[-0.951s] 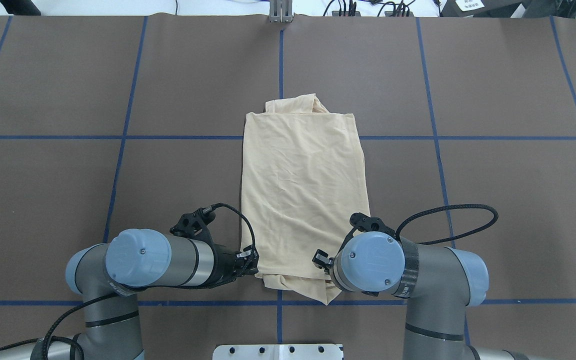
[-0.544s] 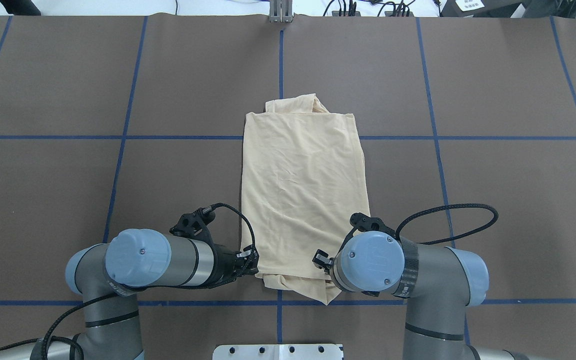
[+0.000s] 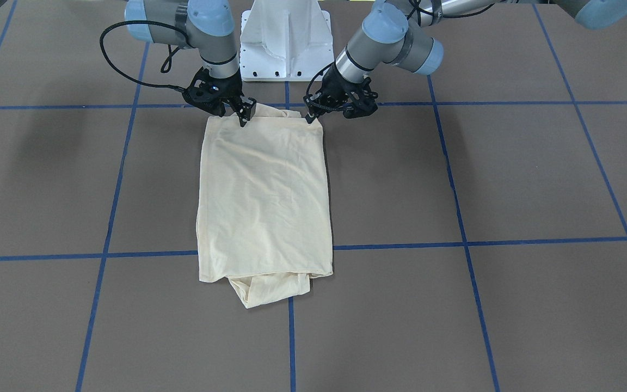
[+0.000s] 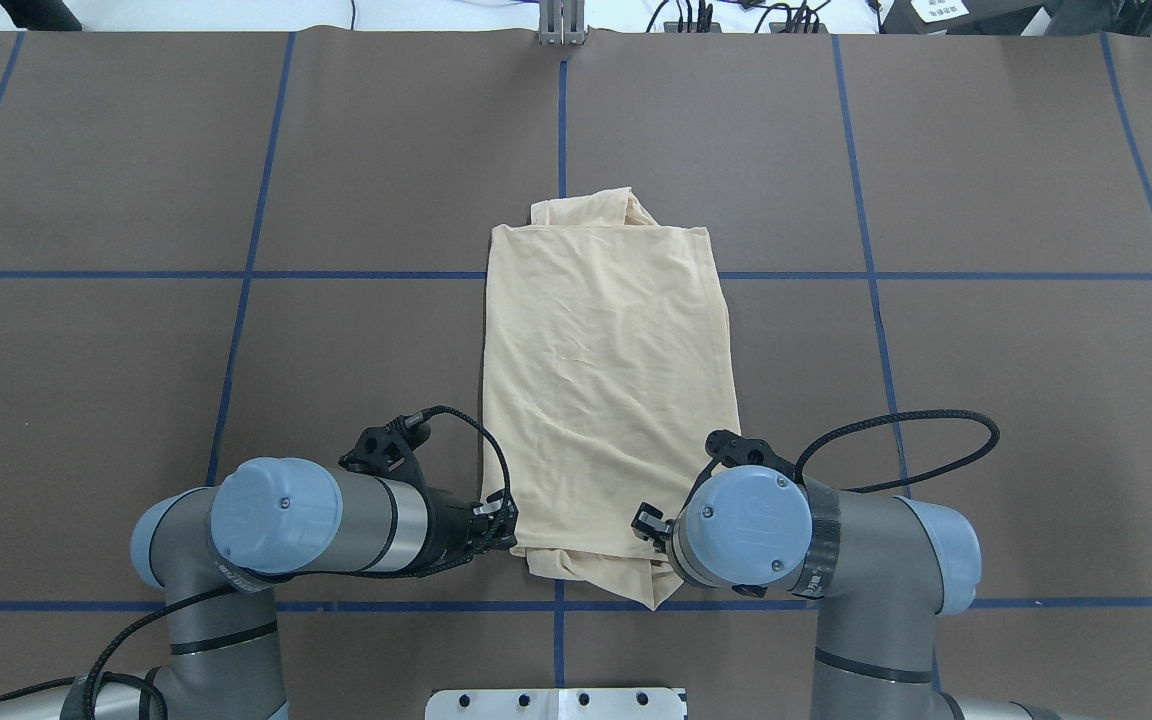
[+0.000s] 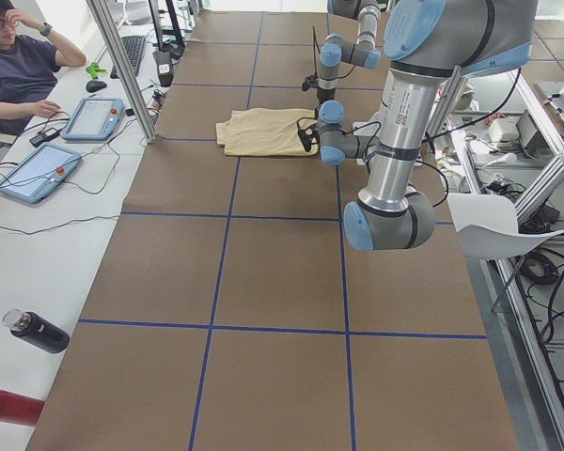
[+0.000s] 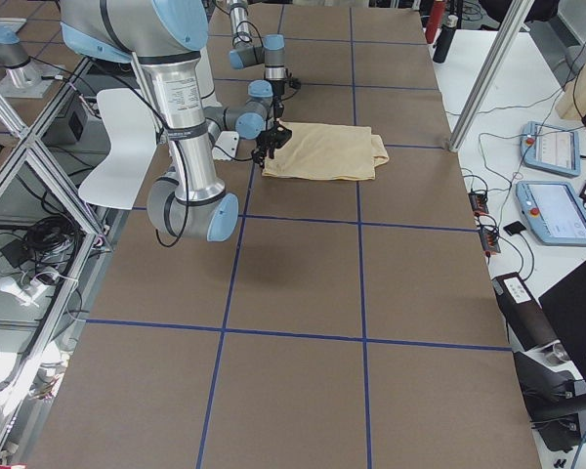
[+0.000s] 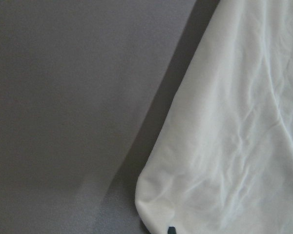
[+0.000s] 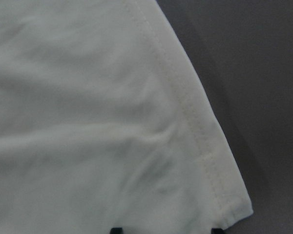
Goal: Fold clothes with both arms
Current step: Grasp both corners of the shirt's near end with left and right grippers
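Both claws sat low at the near corners of the T-shirt (image 4: 606,380), which lay folded lengthwise mid-table (image 4: 936,400). The right gripper (image 3: 244,113) straddled its hem corner, jaws apart; the left gripper (image 4: 506,530) was closed on the other. Pinching only the top layer would likely skew the fold.

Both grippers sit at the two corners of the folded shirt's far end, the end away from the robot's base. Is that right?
No. The left gripper and the right gripper do sit at two corners of the folded shirt, but at its near end, the end beside the white base, not the far one. The exterior front-facing view shows it.
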Controlling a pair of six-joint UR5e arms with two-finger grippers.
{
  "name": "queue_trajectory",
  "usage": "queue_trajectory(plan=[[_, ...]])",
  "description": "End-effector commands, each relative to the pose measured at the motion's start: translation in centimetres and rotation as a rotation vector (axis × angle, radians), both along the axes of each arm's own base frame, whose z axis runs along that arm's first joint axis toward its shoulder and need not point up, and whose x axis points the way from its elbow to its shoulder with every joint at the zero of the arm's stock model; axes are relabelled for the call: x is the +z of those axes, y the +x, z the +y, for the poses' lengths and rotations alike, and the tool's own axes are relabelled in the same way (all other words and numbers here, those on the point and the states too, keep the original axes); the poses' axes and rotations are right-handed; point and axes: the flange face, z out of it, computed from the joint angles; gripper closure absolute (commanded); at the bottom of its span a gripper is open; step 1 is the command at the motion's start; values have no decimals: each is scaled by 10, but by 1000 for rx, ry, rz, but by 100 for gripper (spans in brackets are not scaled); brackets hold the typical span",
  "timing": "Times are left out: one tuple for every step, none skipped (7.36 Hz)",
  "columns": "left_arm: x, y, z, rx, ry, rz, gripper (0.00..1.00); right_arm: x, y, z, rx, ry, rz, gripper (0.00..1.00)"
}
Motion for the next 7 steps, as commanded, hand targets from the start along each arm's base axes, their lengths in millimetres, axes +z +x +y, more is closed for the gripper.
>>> queue_trajectory(plan=[[0, 0, 0, -1, -4, 0, 100, 3, 0, 1, -3, -1, 5, 31], [0, 0, 0, -1, -4, 0, 100, 2, -1, 1, -2, -2, 4, 48], [0, 0, 0, -1, -4, 0, 100, 2, -1, 1, -1, -2, 5, 77], [1, 0, 0, -1, -4, -1, 100, 2, -2, 1, -4, -1, 4, 100], [2, 0, 0, -1, -5, -3, 100, -2, -2, 1, -4, 0, -1, 100], [1, 0, 0, -1, -4, -1, 100, -3, -1, -1, -2, 1, -3, 100], [1, 0, 0, -1, -4, -1, 100, -5, 1, -4, 1, -2, 12, 100]])
